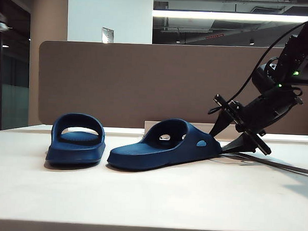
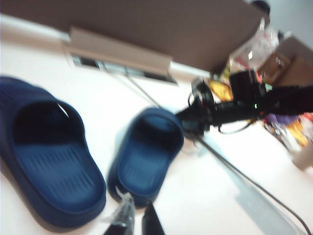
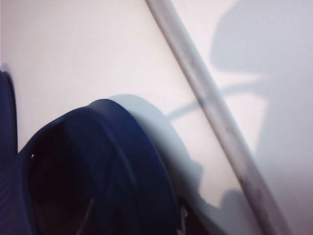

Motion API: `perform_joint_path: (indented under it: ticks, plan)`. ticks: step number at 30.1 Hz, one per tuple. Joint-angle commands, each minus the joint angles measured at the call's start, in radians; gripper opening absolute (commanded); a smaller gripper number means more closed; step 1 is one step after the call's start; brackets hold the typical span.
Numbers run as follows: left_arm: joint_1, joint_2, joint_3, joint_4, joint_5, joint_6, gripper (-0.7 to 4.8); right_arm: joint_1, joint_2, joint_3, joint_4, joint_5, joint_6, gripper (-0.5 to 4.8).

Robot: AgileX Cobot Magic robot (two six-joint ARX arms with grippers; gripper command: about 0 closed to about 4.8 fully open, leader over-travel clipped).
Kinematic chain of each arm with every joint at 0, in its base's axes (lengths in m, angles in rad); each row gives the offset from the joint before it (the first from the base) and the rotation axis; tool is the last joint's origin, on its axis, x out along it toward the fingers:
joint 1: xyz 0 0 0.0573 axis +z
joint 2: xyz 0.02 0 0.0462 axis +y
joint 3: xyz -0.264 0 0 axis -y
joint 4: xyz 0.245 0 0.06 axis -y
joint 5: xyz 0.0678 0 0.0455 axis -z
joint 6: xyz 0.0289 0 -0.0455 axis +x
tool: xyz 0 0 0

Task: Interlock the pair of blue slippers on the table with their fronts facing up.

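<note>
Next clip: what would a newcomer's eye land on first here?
Two navy slippers standing soles-down on the cream table: the left slipper faces the camera, the right slipper lies side-on. Next, the right claw at the right slipper's end, jaws astride it. The left claw shows only in its wrist view, above the table near the slippers, nearly closed.

Gap between slippers point(image 1: 104, 149) open; right pincer point(image 1: 234, 138) crowds right slipper's toe.

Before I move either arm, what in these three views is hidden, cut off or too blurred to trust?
- Right gripper: exterior view puts it at the right slipper's toe, contact unclear; fingertips only dimly visible at the bottom edge of the right wrist view.
- Left gripper: absent from the exterior view; cut off by the left wrist frame edge, blurred.
- Left slipper: far side hidden by its strap.
</note>
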Motion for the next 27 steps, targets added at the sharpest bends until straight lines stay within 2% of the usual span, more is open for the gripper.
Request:
perform_joint_path:
  ticks: [1, 4, 5, 7, 8, 15, 19, 22, 27]
  plan:
    - [-0.002, 0.177, 0.080, 0.023, 0.095, 0.061, 0.31, 0.004, 0.008, -0.004, -0.022, 0.013, -0.003, 2.20]
    - [-0.017, 0.323, 0.151, 0.040, 0.166, 0.100, 0.33, 0.003, 0.008, -0.004, -0.022, 0.013, -0.003, 2.20]
    - [-0.026, 0.363, 0.173, 0.040, 0.171, 0.113, 0.48, 0.003, 0.008, -0.004, -0.022, 0.013, -0.003, 2.20]
    - [-0.048, 0.437, 0.217, 0.043, 0.170, 0.143, 1.22, 0.003, 0.008, -0.004, -0.022, 0.013, -0.003, 2.20]
    - [-0.058, 0.465, 0.232, 0.048, 0.170, 0.152, 1.28, 0.004, 0.008, -0.004, -0.021, 0.013, -0.003, 2.20]
    - [-0.127, 0.608, 0.277, 0.177, 0.122, 0.171, 1.28, 0.003, 0.008, -0.004, -0.013, 0.014, -0.003, 1.98]
    - [-0.167, 0.678, 0.277, 0.263, 0.107, 0.261, 1.28, 0.003, 0.008, -0.004, -0.010, 0.016, -0.003, 1.97]
    - [-0.196, 0.723, 0.277, 0.295, 0.047, 0.300, 1.28, 0.003, 0.008, -0.004, -0.010, 0.016, -0.003, 1.44]
    - [-0.227, 0.787, 0.277, 0.351, 0.031, 0.298, 1.28, 0.003, 0.008, -0.004, -0.011, 0.016, -0.007, 1.33]
